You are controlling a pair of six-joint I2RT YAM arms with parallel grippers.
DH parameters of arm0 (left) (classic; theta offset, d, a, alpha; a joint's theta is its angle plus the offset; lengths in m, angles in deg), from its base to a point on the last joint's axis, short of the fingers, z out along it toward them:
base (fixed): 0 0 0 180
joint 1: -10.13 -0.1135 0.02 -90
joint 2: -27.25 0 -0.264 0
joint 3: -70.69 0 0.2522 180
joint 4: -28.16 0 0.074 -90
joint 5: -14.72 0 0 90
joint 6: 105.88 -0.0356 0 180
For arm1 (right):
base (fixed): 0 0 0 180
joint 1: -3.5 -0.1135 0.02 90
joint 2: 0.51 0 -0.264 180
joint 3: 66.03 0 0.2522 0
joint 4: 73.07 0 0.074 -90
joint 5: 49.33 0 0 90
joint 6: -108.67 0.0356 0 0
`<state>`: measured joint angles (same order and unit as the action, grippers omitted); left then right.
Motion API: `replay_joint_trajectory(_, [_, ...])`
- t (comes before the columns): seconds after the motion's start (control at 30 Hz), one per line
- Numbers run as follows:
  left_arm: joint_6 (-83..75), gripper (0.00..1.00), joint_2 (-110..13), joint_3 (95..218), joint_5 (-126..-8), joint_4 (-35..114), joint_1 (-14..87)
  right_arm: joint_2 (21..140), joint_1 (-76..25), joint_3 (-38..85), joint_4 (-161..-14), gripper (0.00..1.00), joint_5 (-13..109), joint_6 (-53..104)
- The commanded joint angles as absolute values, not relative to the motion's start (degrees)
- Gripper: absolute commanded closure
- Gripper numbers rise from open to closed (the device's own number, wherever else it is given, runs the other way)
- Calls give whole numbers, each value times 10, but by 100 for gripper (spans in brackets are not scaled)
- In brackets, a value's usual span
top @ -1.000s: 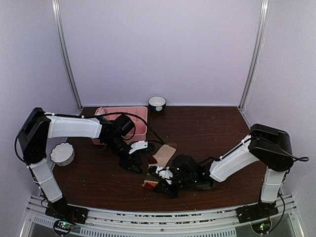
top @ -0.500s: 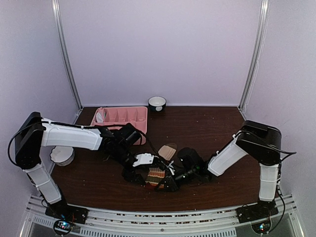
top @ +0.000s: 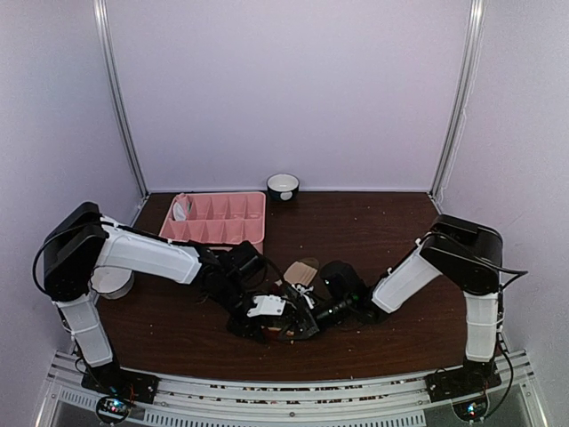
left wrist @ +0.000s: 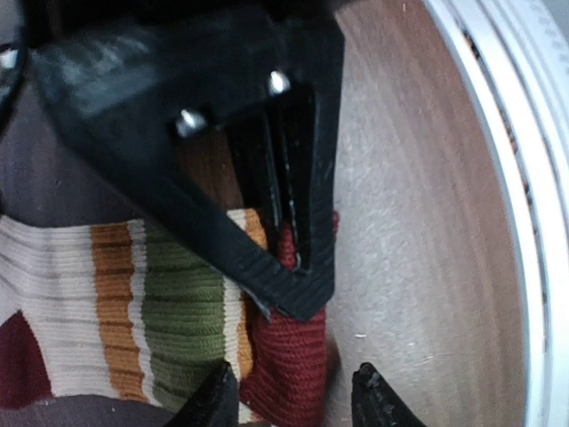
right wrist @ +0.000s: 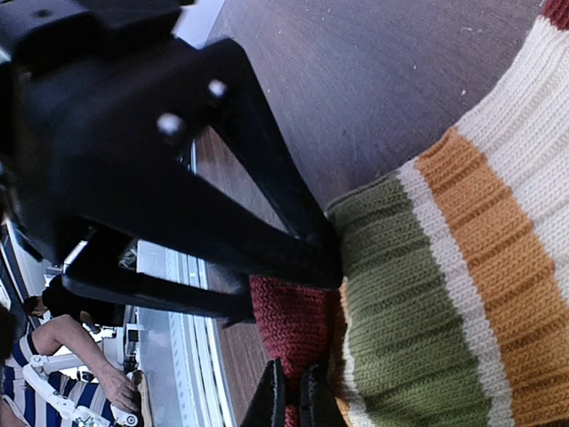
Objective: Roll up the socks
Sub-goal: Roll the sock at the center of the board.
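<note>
On dark wood table (top: 400, 231), clamping limp, light striped knit sock (right wrist: 462, 267) by maroon cuff (right wrist: 289, 320) (the hold to favour) with right gripper (right wrist: 290, 396), left gripper (left wrist: 293, 400) spread, seemingly astride it.

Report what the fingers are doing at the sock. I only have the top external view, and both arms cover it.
Observer: In the right wrist view, the right fingers are closed on the maroon end of the striped sock.
Operator: Give me the left side.
Observer: In the left wrist view, the left fingers are open, and that maroon end lies between them.
Operator: Tell me whether it is rolled.
Observer: The green, orange and cream bands look flat on the table. Only the maroon end looks bunched up.
</note>
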<state>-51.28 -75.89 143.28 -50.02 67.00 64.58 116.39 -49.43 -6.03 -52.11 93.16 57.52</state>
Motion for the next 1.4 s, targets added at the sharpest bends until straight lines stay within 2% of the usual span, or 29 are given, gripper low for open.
replay_joint_trajectory(0.0, [-521,64,-791,1462,-520,677,647,1216,-491,-93,-636,100,890,570])
replay_joint_trajectory(0.1, [-517,79,-806,1471,-527,692,647,1208,-491,-96,-643,99,885,560])
replay_joint_trajectory(0.13, [-515,84,-809,1473,-527,696,646,1203,-491,-95,-655,95,877,552])
replay_joint_trajectory(0.23, [-502,92,-815,1479,-503,709,636,1179,-491,-105,-672,72,848,522])
replay_joint_trajectory(0.53, [-486,93,-881,1524,-401,794,587,1055,-493,-203,-620,41,709,485])
replay_joint_trajectory(0.73, [-484,94,-917,1559,-377,842,584,939,-501,-282,-608,31,573,467])
replay_joint_trajectory(0.77, [-491,93,-922,1567,-362,854,582,905,-505,-296,-616,26,539,465])
replay_joint_trajectory(0.83, [-498,93,-930,1576,-339,874,577,846,-512,-305,-657,1,459,460])
replay_joint_trajectory(1.0, [-492,93,-935,1581,-339,879,576,709,-508,-340,-702,0,298,493])
replay_joint_trajectory(1.13, [-482,93,-945,1589,-329,888,572,683,-486,-364,-672,1,286,539])
replay_joint_trajectory(1.23, [-470,93,-966,1600,-304,900,560,708,-498,-386,-564,0,364,468])
replay_joint_trajectory(1.3, [-463,100,-979,1603,-281,903,551,734,-530,-392,-496,1,400,392])
replay_joint_trajectory(1.37, [-457,100,-991,1603,-270,903,546,756,-564,-379,-488,1,418,301])
